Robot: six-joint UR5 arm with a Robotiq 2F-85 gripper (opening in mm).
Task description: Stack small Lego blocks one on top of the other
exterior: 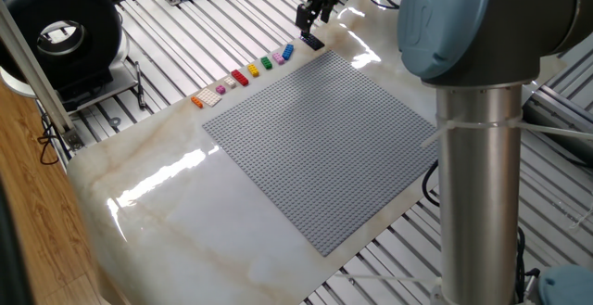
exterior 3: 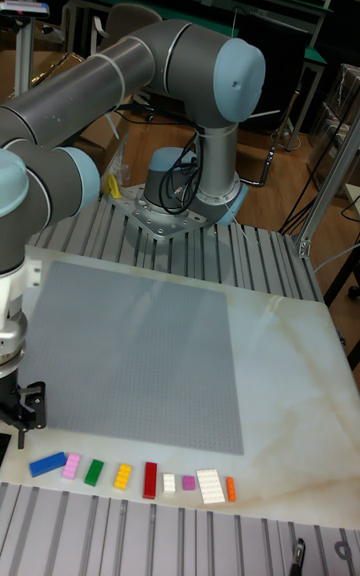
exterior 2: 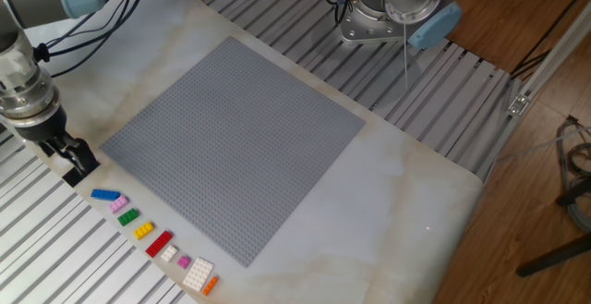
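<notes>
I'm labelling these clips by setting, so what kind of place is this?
Most likely a robotics lab or workshop: an industrial arm is bolted to a slotted aluminium bench, with a grey baseplate and a row of small Lego blocks laid out as a test task.

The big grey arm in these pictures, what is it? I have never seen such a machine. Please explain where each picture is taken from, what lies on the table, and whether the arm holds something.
It is one robot arm that ends in a two-finger gripper. Three fixed cameras watch the same table: two from different sides, and one tall picture that faces the arm's base. On the table lies a large grey studded baseplate. Beside its edge is a row of small bricks, from the blue brick to the orange brick. The gripper is at the dark navy brick at the row's end; it is open and does not grip it.
</notes>
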